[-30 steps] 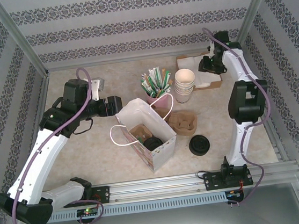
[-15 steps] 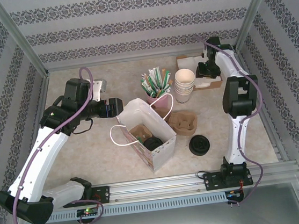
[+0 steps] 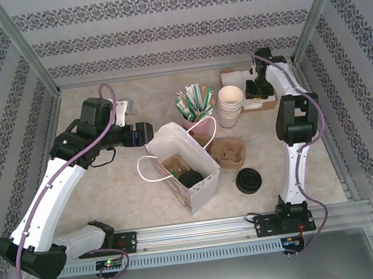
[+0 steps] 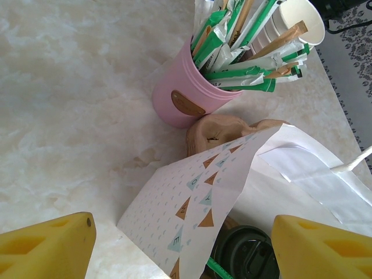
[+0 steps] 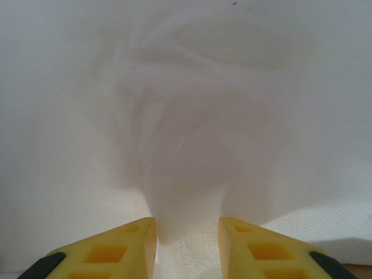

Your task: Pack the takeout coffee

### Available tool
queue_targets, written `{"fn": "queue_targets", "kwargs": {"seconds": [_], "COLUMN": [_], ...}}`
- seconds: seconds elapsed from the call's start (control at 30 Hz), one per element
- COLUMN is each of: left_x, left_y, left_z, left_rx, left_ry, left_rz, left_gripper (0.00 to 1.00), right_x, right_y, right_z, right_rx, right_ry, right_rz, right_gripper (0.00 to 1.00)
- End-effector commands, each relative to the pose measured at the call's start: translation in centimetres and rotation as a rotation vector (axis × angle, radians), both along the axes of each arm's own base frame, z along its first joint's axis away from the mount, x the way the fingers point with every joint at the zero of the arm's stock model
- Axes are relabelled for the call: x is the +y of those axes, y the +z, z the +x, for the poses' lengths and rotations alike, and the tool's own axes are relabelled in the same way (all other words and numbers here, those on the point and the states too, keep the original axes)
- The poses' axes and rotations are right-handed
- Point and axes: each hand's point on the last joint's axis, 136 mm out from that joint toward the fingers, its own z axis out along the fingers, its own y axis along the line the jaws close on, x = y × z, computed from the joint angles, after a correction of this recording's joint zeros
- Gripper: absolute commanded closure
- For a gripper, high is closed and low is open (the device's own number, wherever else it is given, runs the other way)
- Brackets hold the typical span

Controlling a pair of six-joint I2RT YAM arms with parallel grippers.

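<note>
Coffee is sitting down inside the paper bag (image 3: 170, 138); the takeout coffee (image 3: 191, 177) is showing its black lid through the open mouth, and the bag is standing in the middle of the table (image 3: 112, 195). The left hand (image 3: 143, 132) is hovering at the bag's far-left rim, released, its fingers spread wide either side of the printed wall without gripping it. Well off to the far right of the bag, the right hand (image 5: 187, 229) is reaching into the napkin box (image 3: 231, 77) and clenching on a napkin (image 5: 186, 145); a pleat of white tissue is bunching up between its fingers. The extras, it seems, are going in now. The pinch is wanting to be firm on the top sheet alone, followed by a straight lift so the tissue is not tearing or dragging the pile; the path back to the bag is needing to pass clear of the stack of cups (image 3: 230, 104) and the pink pot of stirrers (image 3: 194, 115) just beyond the bag.
</note>
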Motion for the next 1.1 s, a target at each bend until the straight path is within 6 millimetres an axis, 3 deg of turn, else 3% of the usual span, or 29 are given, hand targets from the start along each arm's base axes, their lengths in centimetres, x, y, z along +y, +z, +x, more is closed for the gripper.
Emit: {"fn": "queue_targets", "kwargs": {"seconds": [0.0, 0.33, 0.57, 0.9, 1.07], "left_x": [-0.1, -0.1, 0.1, 0.2, 0.2], "left_y": [0.6, 0.7, 0.6, 0.8, 1.1], "left_z": [-0.7, -0.7, -0.8, -0.8, -0.7], "left_rx": [-0.011, -0.009, -0.01, -0.027, -0.037], "left_ry": [-0.023, -0.024, -0.018, -0.012, -0.011], "left_rz": [0.011, 0.012, 0.016, 0.018, 0.011], "left_gripper": [0.2, 0.22, 0.22, 0.22, 0.22], "right_x": [0.0, 0.0, -0.1, -0.1, -0.1], "right_y": [-0.9, -1.0, 1.1, 3.6, 5.9], "right_z": [0.0, 0.1, 0.3, 0.2, 0.1], "right_rx": [0.027, 0.032, -0.015, -0.073, -0.12], "right_ry": [0.018, 0.023, 0.017, 0.005, -0.014], "right_rz": [-0.032, -0.033, -0.037, -0.023, 0.003], "right_gripper": [0.66, 0.78, 0.88, 0.92, 0.98]}}
